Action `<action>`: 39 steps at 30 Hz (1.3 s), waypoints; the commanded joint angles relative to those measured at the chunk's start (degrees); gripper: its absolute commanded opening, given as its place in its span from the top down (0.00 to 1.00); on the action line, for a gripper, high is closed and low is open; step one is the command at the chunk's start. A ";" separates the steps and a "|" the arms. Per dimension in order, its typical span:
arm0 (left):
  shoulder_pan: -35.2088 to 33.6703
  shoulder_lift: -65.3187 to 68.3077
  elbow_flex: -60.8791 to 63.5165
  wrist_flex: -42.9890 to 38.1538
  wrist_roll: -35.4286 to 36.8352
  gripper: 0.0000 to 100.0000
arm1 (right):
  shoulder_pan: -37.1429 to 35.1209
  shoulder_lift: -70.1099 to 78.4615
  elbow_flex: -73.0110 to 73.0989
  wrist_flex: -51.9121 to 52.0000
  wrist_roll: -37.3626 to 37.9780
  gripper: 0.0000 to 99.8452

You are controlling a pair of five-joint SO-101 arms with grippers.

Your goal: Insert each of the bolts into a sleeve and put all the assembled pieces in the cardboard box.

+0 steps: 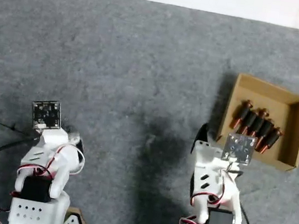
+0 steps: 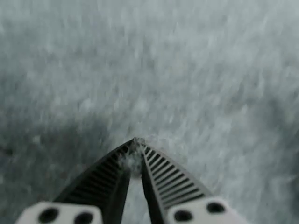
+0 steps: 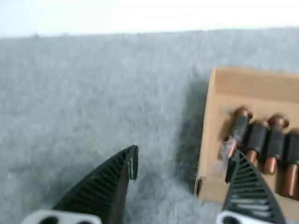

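The left hand point(image 2: 135, 142) has its fingers pressed together on nothing, tips low against the grey counter point(image 1: 145, 61), well apart from the box point(image 1: 294, 132) with the right arm between them. The right hand point(image 3: 183, 156) is spread wide and empty. It sits just beside the box, mostly outside the wall that faces the left arm. In the right wrist view one fingertip shows past that wall, over the inside of the box, and the other shows over bare counter away from the box.

Inside the box lie five pieces point(image 1: 256, 127), each a coppery bolt through a dark sleeve, side by side in a slanted row and touching one another. I see no loose bolt or sleeve outside the box, so the task looks nearly or fully done.

What remains, I judge, is to clear the right hand away cleanly. It should lift first, then draw back from the box, fingers kept spread so neither tip hooks the cardboard wall. The box is light and a snag would likely drag it and jostle the row.
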 commanded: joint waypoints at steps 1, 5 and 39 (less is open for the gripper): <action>0.75 -0.84 1.10 5.19 -3.43 0.99 | -0.48 0.04 8.31 3.65 -0.53 0.73; 0.48 -0.84 1.10 8.88 -5.54 0.99 | -0.48 0.04 8.40 8.92 -0.26 0.73; -3.38 -0.84 1.10 14.77 -5.54 0.99 | -0.48 0.04 8.40 27.91 -0.09 0.73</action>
